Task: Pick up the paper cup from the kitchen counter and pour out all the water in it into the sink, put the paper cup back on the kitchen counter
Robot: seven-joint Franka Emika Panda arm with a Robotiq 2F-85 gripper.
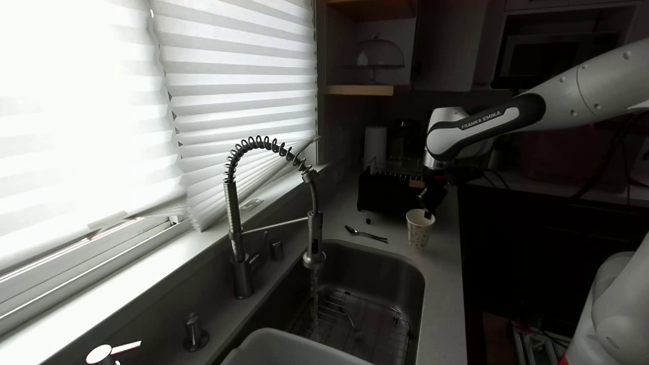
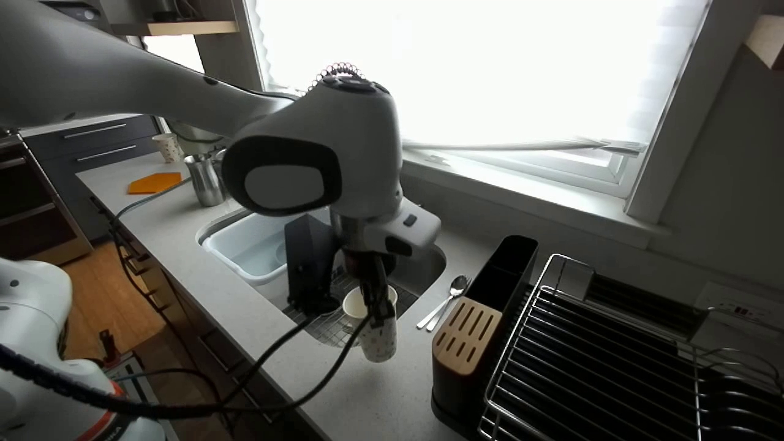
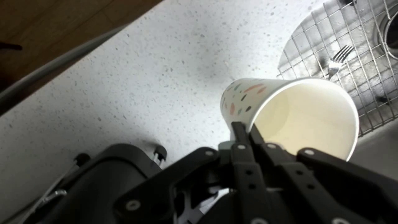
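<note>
speckled kitchen counter [image 3: 155, 77] borders the sink [image 1: 372, 271]; the gripper [image 3: 246, 126] pinches the paper cup [image 3: 290, 116] at its rim, one finger inside.

Grey rectangular steel sink [image 1: 375, 263] within the pale flat kitchen counter [image 1: 440, 319], in an exterior view.
Left of it is the coiled-spring chrome faucet [image 1: 314, 238]; its near end holds a grey plastic tub [image 1: 294, 350]; the tapered cream paper cup [image 1: 418, 237] is past its far right corner, right of a silver metal spoon [image 1: 361, 233].
</note>
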